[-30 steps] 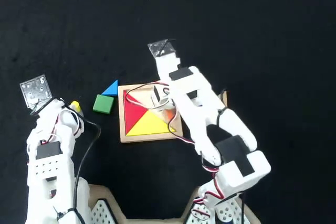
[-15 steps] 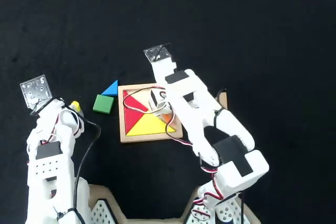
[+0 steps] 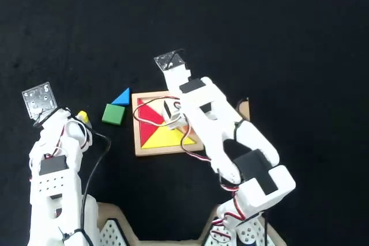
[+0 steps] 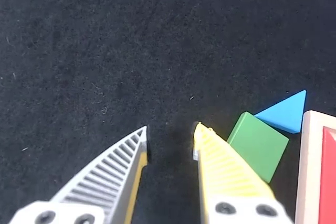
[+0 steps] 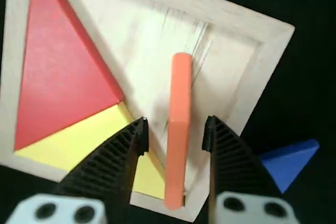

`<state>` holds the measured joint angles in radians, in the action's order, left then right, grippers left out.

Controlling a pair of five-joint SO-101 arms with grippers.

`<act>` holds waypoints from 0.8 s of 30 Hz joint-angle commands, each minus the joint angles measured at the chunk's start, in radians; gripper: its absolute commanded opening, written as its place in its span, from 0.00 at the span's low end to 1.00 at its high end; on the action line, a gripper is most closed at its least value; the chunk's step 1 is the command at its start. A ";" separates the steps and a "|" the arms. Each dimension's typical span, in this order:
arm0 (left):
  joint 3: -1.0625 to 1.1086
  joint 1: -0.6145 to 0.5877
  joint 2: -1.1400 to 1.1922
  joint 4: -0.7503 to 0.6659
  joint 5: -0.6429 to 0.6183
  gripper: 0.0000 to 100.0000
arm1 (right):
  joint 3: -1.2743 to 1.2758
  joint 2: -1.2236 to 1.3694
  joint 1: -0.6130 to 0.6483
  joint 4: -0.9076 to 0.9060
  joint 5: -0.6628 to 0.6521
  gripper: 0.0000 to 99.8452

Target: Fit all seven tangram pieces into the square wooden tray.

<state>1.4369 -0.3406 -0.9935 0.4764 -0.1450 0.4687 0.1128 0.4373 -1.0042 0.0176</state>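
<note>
Two of seven seated so far, judging by the square wooden tray (image 3: 167, 150) near mid-table. Inside it, big red triangle (image 5: 58, 77) in the 10 o'clock part and big yellow triangle (image 5: 79, 140) in the 6 o'clock part, edges touching. Rest of the tray floor bare wood.

Probably light, rigid, smooth painted wood throughout. No crush risk, but slick faces and thin edges, so best pinched across two opposite flat sides near the middle. Liable to skate if nudged, tray included.

Next down in size, orange piece (image 5: 178, 124), standing on its thin edge in the tray's bare half. Apt to topple or jam against the rim if let go crooked. At 9 o'clock of the tray, green square (image 3: 113, 114), flat on the black table (image 3: 288, 56), close but apart. At 10 o'clock of the tray, light blue triangle (image 3: 121, 97), touching or nearly touching the square's corner. Just off a tray corner, dark blue triangle (image 5: 286, 163).

On the right gripper (image 5: 175, 127), jaws moderately apart, straddling the orange piece with a sliver of gap each side, so seemingly not clamped. On the left gripper (image 4: 170, 137), jaws parted with nothing between, over bare table at 9 o'clock of the green square, near it without contact.
</note>
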 commanded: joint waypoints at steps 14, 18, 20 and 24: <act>-0.012 0.013 -0.017 -0.021 -0.002 0.15 | 0.093 -0.334 0.031 0.005 -0.068 0.03; -0.010 0.013 -0.017 -0.021 -0.002 0.15 | 0.102 -0.303 0.092 0.005 -0.120 0.03; -0.010 0.013 -0.017 -0.021 -0.002 0.15 | 0.085 -0.257 0.083 0.006 -0.120 0.01; -0.010 0.013 -0.017 -0.021 -0.002 0.15 | 0.038 -0.107 0.015 0.020 -0.127 0.01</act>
<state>1.4369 -0.3406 -0.9935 0.4764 -0.1450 0.5731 -0.0621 0.5094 -1.0058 -0.1005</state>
